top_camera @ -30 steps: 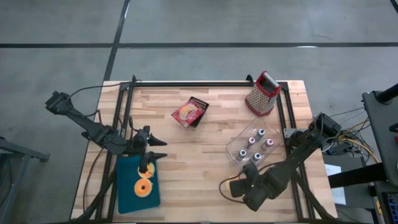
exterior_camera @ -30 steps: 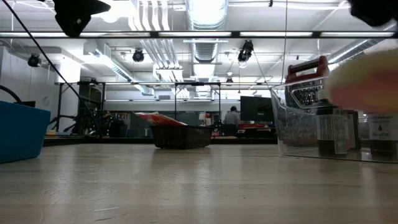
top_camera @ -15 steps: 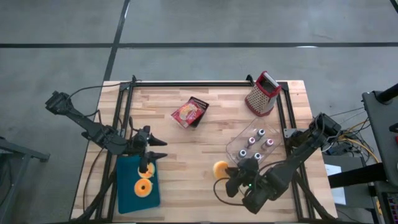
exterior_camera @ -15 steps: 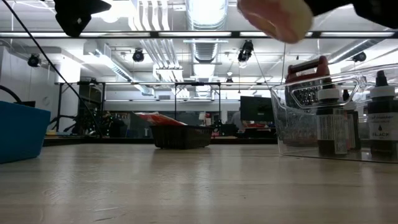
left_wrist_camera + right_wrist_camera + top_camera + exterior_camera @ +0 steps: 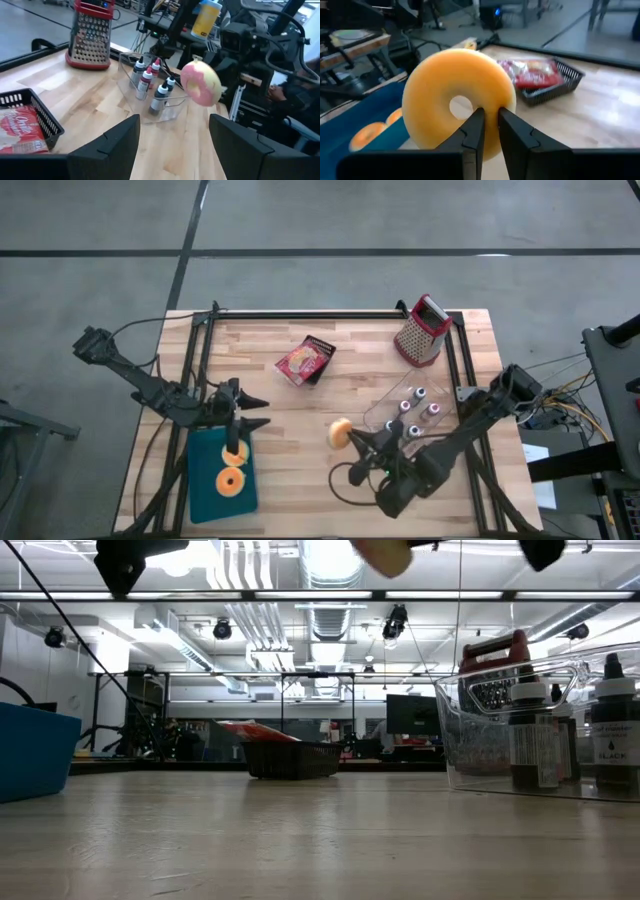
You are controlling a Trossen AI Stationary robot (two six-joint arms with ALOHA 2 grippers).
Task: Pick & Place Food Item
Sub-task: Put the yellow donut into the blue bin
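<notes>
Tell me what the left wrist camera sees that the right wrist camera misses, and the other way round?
Only the left wrist view shows the red grater and the clear bin of small bottles. Only the right wrist view shows the blue tray with two donuts already lying in it. Both show the donut pinched in the right claw, and the black basket holding a red packet.

Right end effector [image 5: 352, 437] raised, fingers clamped; left end effector [image 5: 258, 414] spread wide.

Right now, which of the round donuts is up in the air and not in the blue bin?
The yellow-frosted ring donut pinched in the right gripper, above the bare wooden table. The other donuts lie in the blue bin under the left gripper.
</notes>
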